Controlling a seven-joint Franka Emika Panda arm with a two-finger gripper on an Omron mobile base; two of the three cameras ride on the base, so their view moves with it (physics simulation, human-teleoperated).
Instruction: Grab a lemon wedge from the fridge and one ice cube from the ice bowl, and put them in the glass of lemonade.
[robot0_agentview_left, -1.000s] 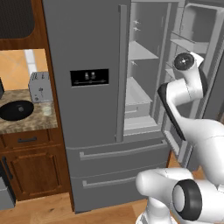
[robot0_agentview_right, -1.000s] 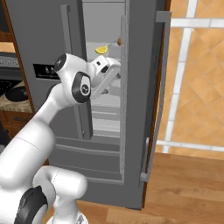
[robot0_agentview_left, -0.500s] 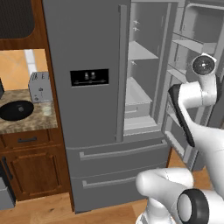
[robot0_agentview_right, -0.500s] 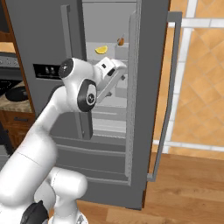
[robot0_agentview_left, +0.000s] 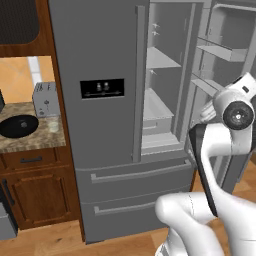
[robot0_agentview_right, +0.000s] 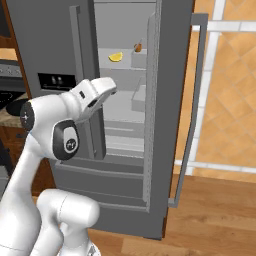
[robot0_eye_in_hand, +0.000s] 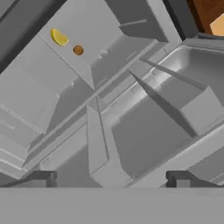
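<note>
The fridge (robot0_agentview_left: 100, 50) stands with its right door (robot0_agentview_right: 170, 100) swung wide open. On an upper shelf inside lies the lemon wedge (robot0_agentview_right: 115, 57), bright yellow, with a small orange ball (robot0_agentview_right: 137, 47) to its right. In the hand view the lemon wedge (robot0_eye_in_hand: 59, 37) is far off at the upper left, beside the ball (robot0_eye_in_hand: 78, 50). My gripper (robot0_eye_in_hand: 111, 179) is open, its fingertips (robot0_eye_in_hand: 41, 178) wide apart with nothing between them, held in front of the open compartment and below the wedge's shelf. The ice bowl (robot0_agentview_left: 19, 125) sits on the counter to the left; an ice cube cannot be made out. The glass of lemonade stands on the counter by the toaster.
A grey toaster (robot0_agentview_left: 45, 99) stands behind the black dish on the stone counter (robot0_agentview_left: 50, 135). The open door's shelves (robot0_agentview_left: 220, 50) jut out to the right of my arm. Two fridge drawers (robot0_agentview_left: 135, 172) lie below the compartment. Wooden floor stretches to the right.
The right fridge door has swung further open. My hand has drawn back from the door and dropped lower in front of the compartment, its jaws staying wide.
</note>
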